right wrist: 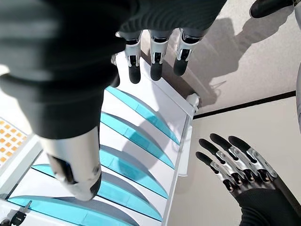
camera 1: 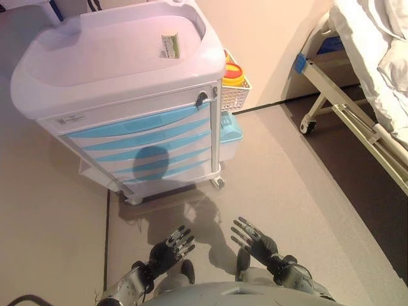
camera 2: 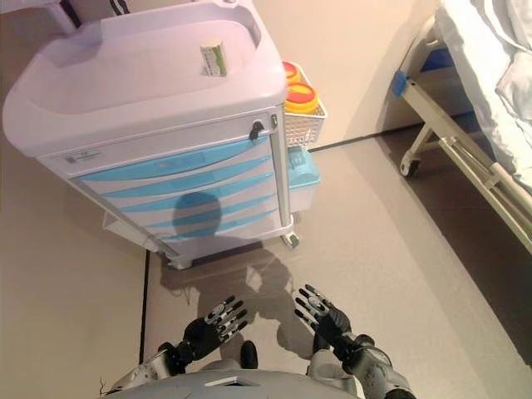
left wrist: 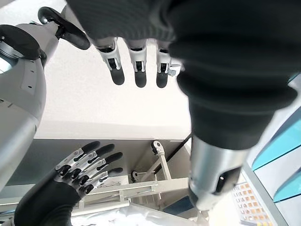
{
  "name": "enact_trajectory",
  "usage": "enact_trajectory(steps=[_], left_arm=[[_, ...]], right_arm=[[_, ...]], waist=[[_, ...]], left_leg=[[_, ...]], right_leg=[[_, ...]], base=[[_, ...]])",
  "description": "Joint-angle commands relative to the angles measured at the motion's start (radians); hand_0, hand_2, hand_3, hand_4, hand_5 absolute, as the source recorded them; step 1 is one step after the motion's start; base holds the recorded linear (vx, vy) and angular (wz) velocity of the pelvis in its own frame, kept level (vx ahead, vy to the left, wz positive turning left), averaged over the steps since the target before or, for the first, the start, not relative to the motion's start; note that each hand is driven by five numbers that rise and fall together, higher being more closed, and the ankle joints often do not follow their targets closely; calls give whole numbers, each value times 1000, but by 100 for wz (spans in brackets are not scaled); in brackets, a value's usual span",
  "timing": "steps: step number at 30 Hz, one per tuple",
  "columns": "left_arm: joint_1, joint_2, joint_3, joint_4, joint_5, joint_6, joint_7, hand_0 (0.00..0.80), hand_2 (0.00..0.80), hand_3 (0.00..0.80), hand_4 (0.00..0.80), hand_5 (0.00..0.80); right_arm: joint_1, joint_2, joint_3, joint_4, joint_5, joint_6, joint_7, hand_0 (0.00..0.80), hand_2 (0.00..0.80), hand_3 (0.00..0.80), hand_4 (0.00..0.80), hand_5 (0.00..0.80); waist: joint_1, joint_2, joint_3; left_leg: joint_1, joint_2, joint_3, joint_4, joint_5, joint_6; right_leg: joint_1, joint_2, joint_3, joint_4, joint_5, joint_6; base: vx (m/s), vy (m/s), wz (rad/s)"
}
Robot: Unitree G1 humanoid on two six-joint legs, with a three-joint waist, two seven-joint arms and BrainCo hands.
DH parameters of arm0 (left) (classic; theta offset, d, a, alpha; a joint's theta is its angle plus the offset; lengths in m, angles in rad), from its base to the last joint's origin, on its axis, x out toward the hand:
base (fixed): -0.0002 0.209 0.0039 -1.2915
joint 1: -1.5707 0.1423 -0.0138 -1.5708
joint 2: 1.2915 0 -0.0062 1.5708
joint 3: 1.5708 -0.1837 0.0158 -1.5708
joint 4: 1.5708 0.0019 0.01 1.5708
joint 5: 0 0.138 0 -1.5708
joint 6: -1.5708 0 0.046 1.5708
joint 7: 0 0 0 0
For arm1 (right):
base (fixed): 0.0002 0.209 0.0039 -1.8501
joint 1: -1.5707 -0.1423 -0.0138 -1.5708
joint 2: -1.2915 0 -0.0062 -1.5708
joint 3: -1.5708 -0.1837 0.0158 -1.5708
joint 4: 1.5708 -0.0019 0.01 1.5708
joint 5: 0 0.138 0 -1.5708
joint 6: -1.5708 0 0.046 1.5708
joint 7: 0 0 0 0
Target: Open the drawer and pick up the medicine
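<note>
Both robot hands, left (camera 1: 167, 250) and right (camera 1: 255, 241), spread, empty; cart (camera 1: 115, 57) drawers (camera 1: 143, 146) closed.

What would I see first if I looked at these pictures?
A big white cart with blue drawers, all shut, stands right ahead with a small box on top. The left hand and right hand hang open and empty above the floor. A bed stands on the right.

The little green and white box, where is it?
The green-and-white box lies on top of the cart, toward its right rear edge, in the eye views, above the closed blue drawers and left of the yellow containers.
</note>
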Motion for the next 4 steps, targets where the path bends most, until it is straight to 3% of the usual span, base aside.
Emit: enact_trajectory(steps=[1, 4], left_arm=[[-23, -8, -6, -20, -42, -10, -23, 0, 0, 0, 0, 0], [-22, -8, -8, -20, -34, -7, -23, 0, 0, 0, 0, 0]], right_arm=[[-16, 31, 7, -13, 30, -25, 41, 0, 0, 0, 0, 0], [-15, 33, 5, -11, 30, -24, 40, 0, 0, 0, 0, 0]], waist=[[15, 7, -4], [15, 7, -7]], left_leg=[[-71, -24, -51, 7, -37, -8], [-68, -24, -52, 5, -37, -8]], right_leg=[[51, 24, -31, 163, -216, 34], [54, 26, -31, 161, -215, 34]], base=[[0, 0, 0], [0, 0, 0]])
